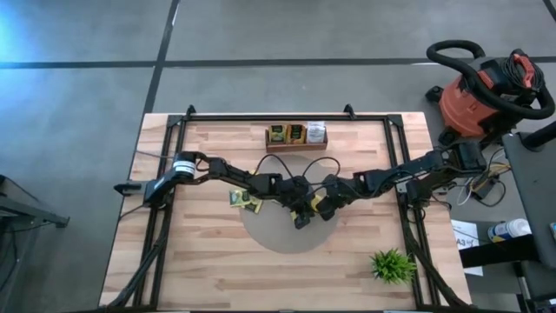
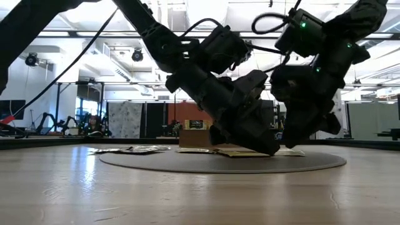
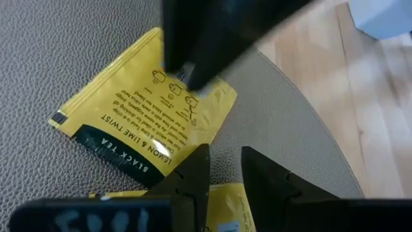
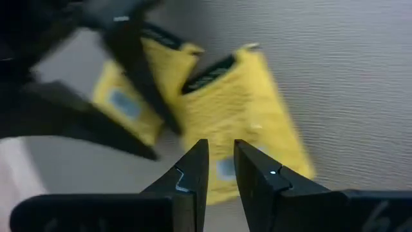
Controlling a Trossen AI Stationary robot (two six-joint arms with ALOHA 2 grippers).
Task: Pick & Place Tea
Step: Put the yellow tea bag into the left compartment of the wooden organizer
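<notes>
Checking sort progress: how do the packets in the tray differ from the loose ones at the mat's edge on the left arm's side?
The tray packets stand upright in a row in the wooden tray. The loose packets lie flat at the edge of the mat. One tray packet is white, while the loose ones look yellow. Neither group is being handled: the left claw and right claw hang over other yellow packets mid-mat.

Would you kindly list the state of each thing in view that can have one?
Left gripper: nearly closed, low over the mat.
Right gripper: nearly closed, over a packet.
Yellow tea packet: flat on the grey mat, sealed.
Wooden tray: holds upright packets.
Plant: upright.
</notes>
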